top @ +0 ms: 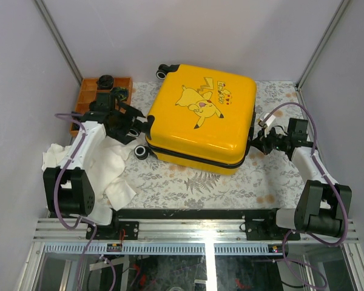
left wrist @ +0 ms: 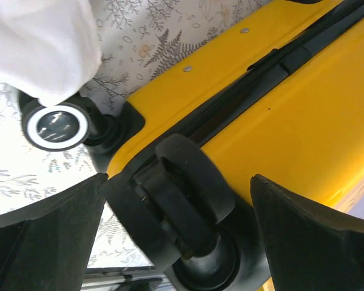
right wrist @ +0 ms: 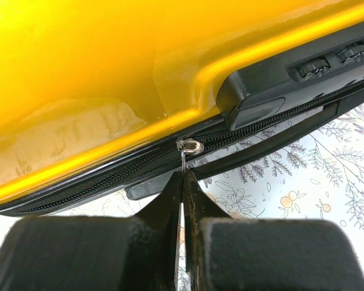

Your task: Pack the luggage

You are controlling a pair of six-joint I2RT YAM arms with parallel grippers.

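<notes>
While the flower-patterned table [top: 242, 188] is carrying everything, the luggage [top: 200, 118] is lying flat on it with its printed yellow shell facing up and its two halves together. It is filling the space between the two pincers: its wheeled end is facing the left pincer [top: 132, 124] and its zipper side is facing the right pincer [top: 255, 144].

A crumpled white cloth [top: 106, 163] is lying behind and beneath the left pincer, under that arm. An orange tray [top: 88, 97] is sitting just beyond it, at the table's far left corner.

Seen from its own wrist, the left pincer [left wrist: 179, 200] is hanging released. Its fingers [left wrist: 48, 230] are spreading wide on either side of a black wheel [left wrist: 191, 182] at the luggage's corner and are not gripping it. A second wheel [left wrist: 54, 127], with a pale hub, is lying ahead and to the left of those fingers, partly under the cloth's edge.

The right pincer [right wrist: 183, 182] is clenching on the thin metal zipper pull [right wrist: 183, 162]. This pull is running straight ahead from the fingertips to the slider [right wrist: 190, 146] on the black zipper track. The lock dials [right wrist: 315, 66] are sitting ahead and to the right of this pincer.
</notes>
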